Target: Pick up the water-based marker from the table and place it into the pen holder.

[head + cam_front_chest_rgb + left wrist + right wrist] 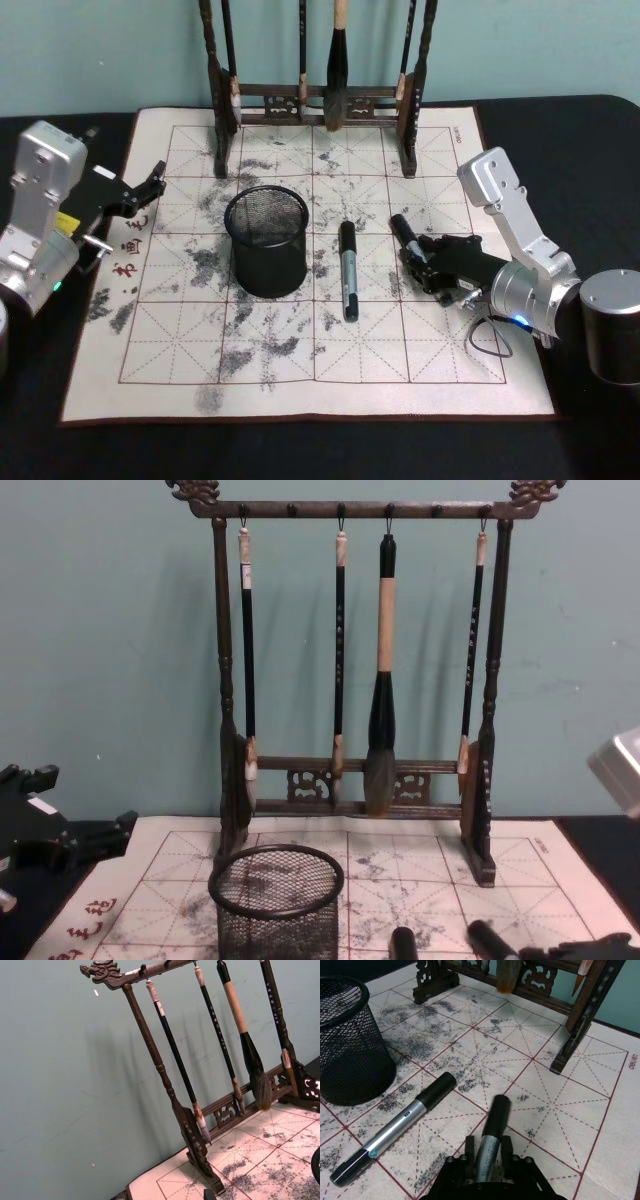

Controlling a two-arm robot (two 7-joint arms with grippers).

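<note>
One marker (496, 1112) is pinched by the right gripper (487, 1146); a second marker (348, 270) is laid right of the single pen holder (266, 240); the left gripper (150, 185) is parked far left.

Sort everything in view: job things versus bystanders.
Job: right gripper, shut on the gripped marker; second marker lying on the mat; pen holder.
Lying about: brush rack, hanging brushes, mat, left gripper parked at the mat's left edge.
</note>
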